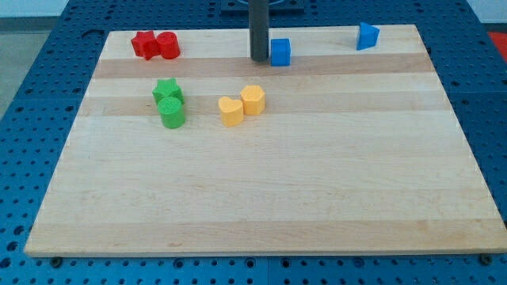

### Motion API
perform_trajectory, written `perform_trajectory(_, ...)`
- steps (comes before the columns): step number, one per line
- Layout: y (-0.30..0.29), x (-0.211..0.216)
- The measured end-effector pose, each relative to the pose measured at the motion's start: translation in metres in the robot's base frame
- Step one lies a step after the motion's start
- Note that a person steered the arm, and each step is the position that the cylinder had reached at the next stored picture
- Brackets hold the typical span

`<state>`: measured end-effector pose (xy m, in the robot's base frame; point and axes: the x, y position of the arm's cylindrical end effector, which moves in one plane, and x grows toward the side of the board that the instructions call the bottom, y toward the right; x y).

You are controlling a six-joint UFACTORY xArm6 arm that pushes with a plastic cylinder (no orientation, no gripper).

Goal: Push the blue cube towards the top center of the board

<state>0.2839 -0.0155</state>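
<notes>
- A pale wooden board (261,182) is lying on the table (47,95), which is showing as a blue perforated plate with a regular grid of small holes around all sides of the board.
- The board's surface is showing lengthwise planks in slightly differing light tones; it is looking clean and matt.
- Beyond the table's far corners, a pale floor or wall is just showing; too little is visible to say more about the room.
- No brand, label or writing is readable anywhere in the view.
- The dark rod is coming down from the view's top near the centre; my tip (259,59) is resting at the far edge region of the board.
- There is no hand on this arm, so no wide or narrow state is applying; the rod is holding nothing.
- The blue cube (280,51) is sitting just right of my tip, touching it or nearly so; I cannot tell which. It is lying near the far centre of the board.
- A second blue block (367,36), angular in shape, is sitting far right, well apart from the cube.
- Two red blocks (155,44) are touching at far left.
- Two green blocks (169,104), one star-like and one rounder, are touching left of centre.
- Two yellow blocks (242,105) are touching near the centre.
</notes>
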Motion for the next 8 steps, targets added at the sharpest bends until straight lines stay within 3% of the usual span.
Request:
perform_trajectory(1,-0.005,0.015)
perform_trajectory(3,0.021,0.015)
perform_trajectory(8,0.024,0.009)
